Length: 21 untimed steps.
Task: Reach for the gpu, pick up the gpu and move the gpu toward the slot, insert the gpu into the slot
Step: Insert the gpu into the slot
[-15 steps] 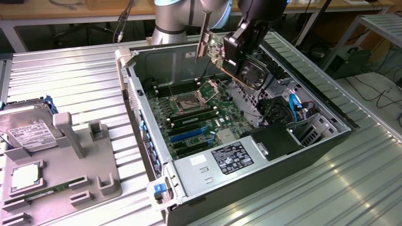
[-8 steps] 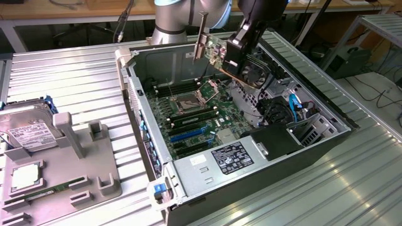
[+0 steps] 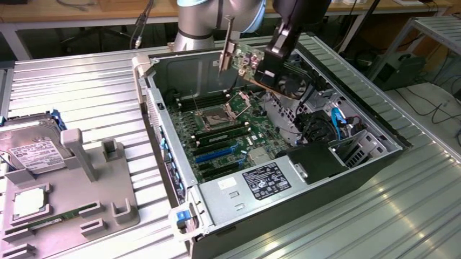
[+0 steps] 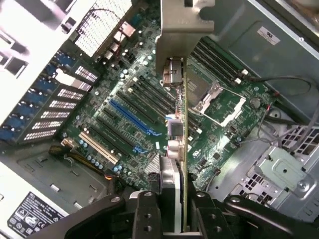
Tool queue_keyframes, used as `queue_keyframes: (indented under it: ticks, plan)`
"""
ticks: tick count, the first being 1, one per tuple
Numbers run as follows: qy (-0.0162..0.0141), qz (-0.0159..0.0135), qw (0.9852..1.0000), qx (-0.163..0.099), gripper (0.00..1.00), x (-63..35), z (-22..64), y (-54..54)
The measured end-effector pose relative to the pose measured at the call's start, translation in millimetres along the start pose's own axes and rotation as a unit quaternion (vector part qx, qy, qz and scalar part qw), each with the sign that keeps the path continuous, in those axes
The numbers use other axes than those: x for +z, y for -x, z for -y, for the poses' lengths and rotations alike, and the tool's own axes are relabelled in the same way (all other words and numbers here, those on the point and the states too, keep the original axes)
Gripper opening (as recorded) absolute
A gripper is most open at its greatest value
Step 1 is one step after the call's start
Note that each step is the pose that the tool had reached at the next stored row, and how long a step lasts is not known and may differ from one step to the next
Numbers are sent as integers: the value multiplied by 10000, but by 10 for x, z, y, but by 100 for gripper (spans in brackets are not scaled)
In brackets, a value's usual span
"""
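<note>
We are noting the gripper (image 3: pixel 275 56) hanging over the open computer case (image 3: pixel 180 70), which is lying on its side on a ribbed metal table (image 3: pixel 86 81). Its fingers (image 4: pixel 145 214) are clamping the gpu (image 3: pixel 249 62) by both faces, so the card is riding in the air, clear of everything under it. In the exterior view the gpu is tilting, with its silver bracket (image 3: pixel 226 43) at the higher end and toward the case's far wall. In the wrist view we are looking along the card's thin edge (image 4: pixel 182 149) down onto the green motherboard (image 4: pixel 124 84). There the long blue slot (image 4: pixel 132 117) is lying off to one side of that edge, not touching it, and the processor socket (image 4: pixel 217 97) is sitting on the other side. The bracket (image 4: pixel 182 30) is pointing away from the gripper (image 4: pixel 174 219). On the exterior view's left, well apart from the case, a grey holder (image 3: pixel 79 162) is carrying a hard drive (image 3: pixel 32 148) and a green memory stick (image 3: pixel 54 218).
</note>
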State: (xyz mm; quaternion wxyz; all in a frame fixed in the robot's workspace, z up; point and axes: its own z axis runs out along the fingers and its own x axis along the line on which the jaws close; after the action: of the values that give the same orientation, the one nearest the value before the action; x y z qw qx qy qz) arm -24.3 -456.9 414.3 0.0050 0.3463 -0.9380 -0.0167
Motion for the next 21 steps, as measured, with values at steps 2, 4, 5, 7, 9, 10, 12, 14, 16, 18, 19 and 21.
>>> queue_keyframes:
  ticks: [2, 4, 5, 7, 9, 10, 12, 14, 16, 18, 19, 21]
  plan:
    - [0, -7, 9998, -202, 28, 0, 0, 0]
    - [1, -13, 9993, -364, 28, 0, 0, 0]
    - [1, -16, 9990, -444, 28, 0, 0, 0]
    - [1, -22, 9981, -617, 28, 0, 0, 0]
    - [1, -28, 9969, -790, 28, 0, 0, 0]
    - [2, -30, 9962, -867, 28, 0, 0, 0]
    - [2, -36, 9946, -1033, 28, 0, 0, 0]
    - [2, -42, 9928, -1201, 28, 0, 0, 0]
    - [3, -50, 9900, -1407, 28, -1, -2, 5]
    - [-2, -49, 9894, -1453, 28, 1, -5, 7]
    - [-10, -50, 9893, -1459, 28, 1, -10, 11]
    - [-33, -51, 9893, -1460, 28, 5, -19, 20]
